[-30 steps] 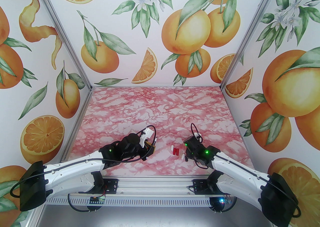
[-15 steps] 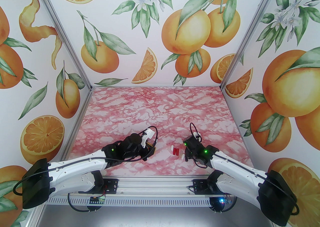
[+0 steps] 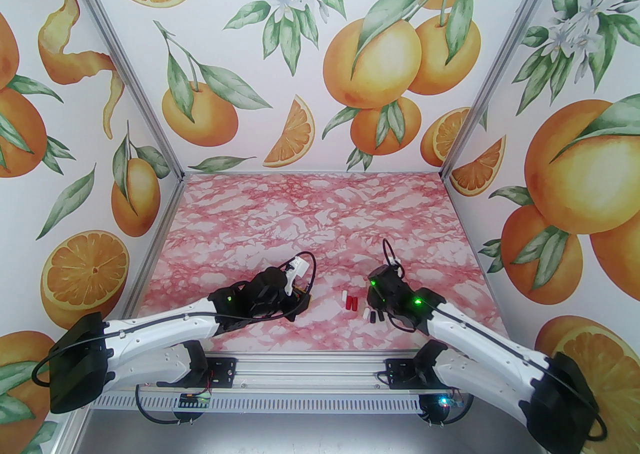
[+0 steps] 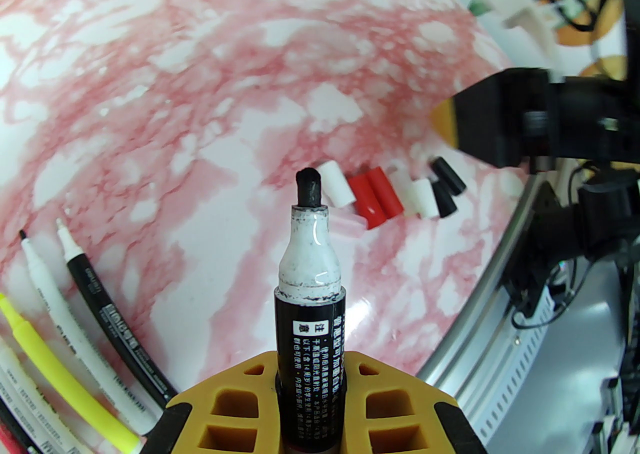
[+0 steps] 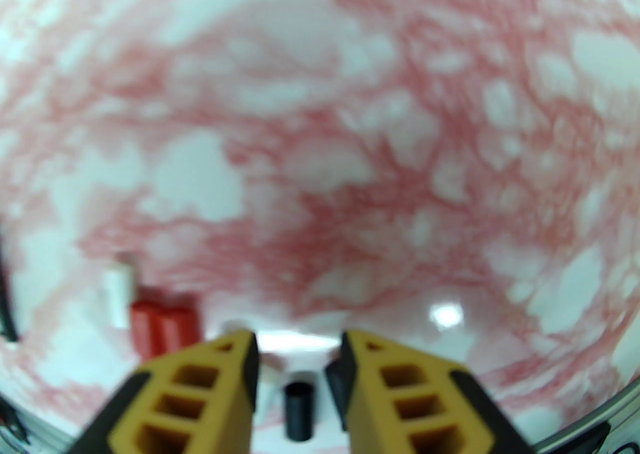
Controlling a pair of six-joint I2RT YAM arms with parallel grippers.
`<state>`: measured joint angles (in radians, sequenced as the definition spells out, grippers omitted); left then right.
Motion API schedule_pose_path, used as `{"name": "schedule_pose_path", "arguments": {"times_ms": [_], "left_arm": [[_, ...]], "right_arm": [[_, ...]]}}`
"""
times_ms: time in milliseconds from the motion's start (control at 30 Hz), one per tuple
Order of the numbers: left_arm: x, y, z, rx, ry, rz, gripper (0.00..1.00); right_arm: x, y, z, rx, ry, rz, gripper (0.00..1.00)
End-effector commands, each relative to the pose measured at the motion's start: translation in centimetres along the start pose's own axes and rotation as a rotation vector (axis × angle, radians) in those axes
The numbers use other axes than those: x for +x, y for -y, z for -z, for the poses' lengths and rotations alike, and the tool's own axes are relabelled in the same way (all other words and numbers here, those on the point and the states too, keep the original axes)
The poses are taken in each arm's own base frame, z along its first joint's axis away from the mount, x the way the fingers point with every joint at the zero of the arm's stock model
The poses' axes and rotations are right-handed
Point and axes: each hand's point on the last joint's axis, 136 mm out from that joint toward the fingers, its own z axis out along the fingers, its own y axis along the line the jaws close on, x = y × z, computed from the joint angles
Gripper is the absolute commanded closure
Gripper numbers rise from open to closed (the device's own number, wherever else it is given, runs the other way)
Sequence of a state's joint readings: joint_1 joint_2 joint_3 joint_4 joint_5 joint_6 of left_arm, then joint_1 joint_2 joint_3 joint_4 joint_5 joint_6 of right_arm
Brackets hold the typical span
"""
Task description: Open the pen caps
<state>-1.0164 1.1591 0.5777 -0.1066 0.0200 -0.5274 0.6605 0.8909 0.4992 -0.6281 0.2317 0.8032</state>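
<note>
Several stubby, glossy cylindrical pen caps [image 4: 367, 197]

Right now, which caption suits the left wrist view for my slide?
Left fingers grip an uncapped black marker; loose caps lie beyond on the pink marbled table.
</note>
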Motion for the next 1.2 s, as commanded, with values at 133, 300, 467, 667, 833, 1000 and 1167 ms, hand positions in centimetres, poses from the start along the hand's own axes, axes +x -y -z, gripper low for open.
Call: {"name": "schedule_pose_path", "arguments": {"times_ms": [133,300,467,667,833,1000,1167], "left_arm": [[-1.8,-2.7,-0.7,-0.194,0.057,0.093,0.93],[-1.7,-3.6,-2.1,-0.276,0.017,0.106,0.93],[-1.8,-4.2,-3.4,-0.340,-0.011,0.156,0.89],[-1.5,-4.8,-4.8,-0.401,-0.050,0.192,0.88],[-0.6,-5.4,-5.8,-0.448,-0.085,0.196,0.88],[0.2,-6.4,-6.5,-0.495,-0.101,0.198,0.85],[0.5,-6.5,-7.3,-0.500,-0.113,0.197,0.82]], "right_arm": [[-2.6,-2.6,6.0,-0.198,0.102,0.066,0.23],[-3.0,-3.9,9.4,-0.310,0.116,0.084,0.00],[-2.9,-5.4,11.3,-0.409,0.094,0.113,0.00],[-2.9,-5.0,12.2,-0.408,0.106,0.124,0.00],[-2.6,-4.6,12.1,-0.406,0.108,0.121,0.00],[-2.3,-4.3,11.9,-0.400,0.100,0.113,0.00],[-2.3,-4.2,12.1,-0.403,0.103,0.105,0.00]]}}
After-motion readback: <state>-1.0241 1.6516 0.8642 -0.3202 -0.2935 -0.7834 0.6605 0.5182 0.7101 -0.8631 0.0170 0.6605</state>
